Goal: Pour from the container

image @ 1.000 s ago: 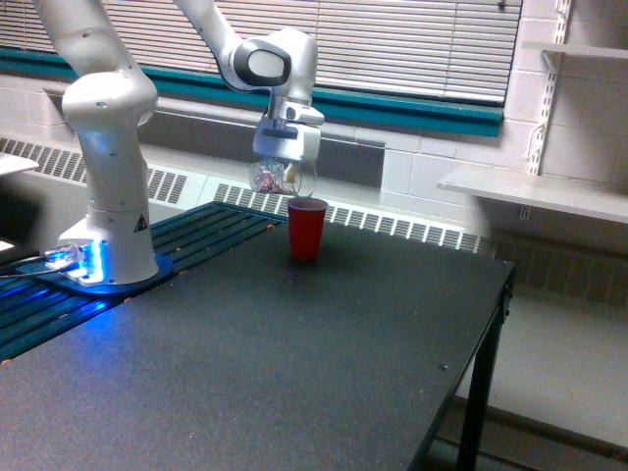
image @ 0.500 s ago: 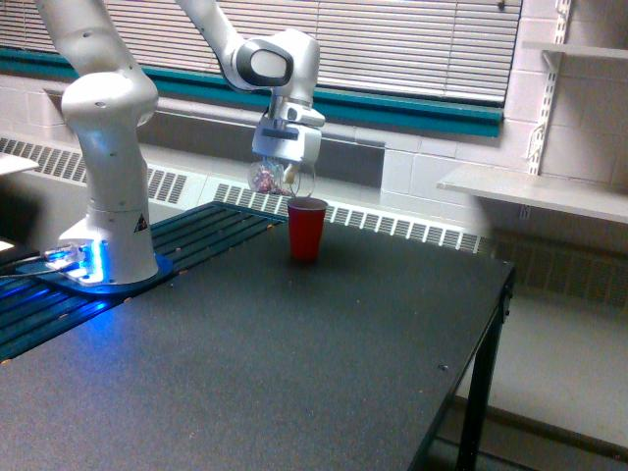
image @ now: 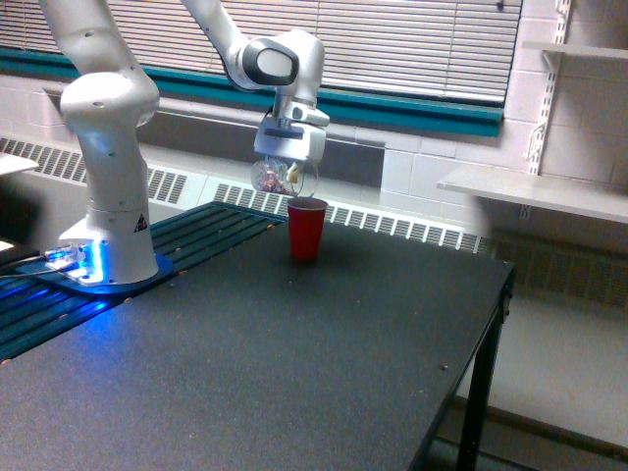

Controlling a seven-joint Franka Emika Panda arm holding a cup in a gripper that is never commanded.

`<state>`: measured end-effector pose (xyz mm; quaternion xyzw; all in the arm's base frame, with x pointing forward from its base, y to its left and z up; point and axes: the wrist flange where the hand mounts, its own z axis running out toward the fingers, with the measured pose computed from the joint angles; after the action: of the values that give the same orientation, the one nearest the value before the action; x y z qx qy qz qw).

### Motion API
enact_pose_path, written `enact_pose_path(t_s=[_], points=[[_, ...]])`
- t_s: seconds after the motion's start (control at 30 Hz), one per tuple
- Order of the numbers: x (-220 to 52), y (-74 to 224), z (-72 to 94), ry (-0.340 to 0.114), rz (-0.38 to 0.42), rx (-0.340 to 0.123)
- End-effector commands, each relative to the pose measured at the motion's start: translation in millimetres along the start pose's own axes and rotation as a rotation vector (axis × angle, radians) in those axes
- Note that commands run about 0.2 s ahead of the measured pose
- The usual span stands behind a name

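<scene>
Since a second ago your claw [image: 286, 169] has shifted slightly toward the exterior view's right, clamped on the one clear container [image: 278, 177], tipped above the single red cup [image: 306, 229]. Below lies a dark counter [image: 294, 363]; behind the claw, window blinds [image: 412, 44] and two wall shelves [image: 535, 191]. The claw's fingers are hard to make out.

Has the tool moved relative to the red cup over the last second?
Yes. The tool, gripping the clear cup, rose slightly and drifted toward the exterior view's right; the red cup stayed put.
</scene>
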<state>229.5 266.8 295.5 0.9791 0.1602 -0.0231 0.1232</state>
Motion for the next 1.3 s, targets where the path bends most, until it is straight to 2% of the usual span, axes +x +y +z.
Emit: enact_pose_path(t_s=[0.03,0.63,1.3], points=[[2.1,-0.2,-0.6,-0.008,-0.012,-0.015],[-1.3,-0.9,-1.0,-0.017,-0.010,-0.022],[-3.7,6.7,-15.0,0.022,0.027,-0.008]])
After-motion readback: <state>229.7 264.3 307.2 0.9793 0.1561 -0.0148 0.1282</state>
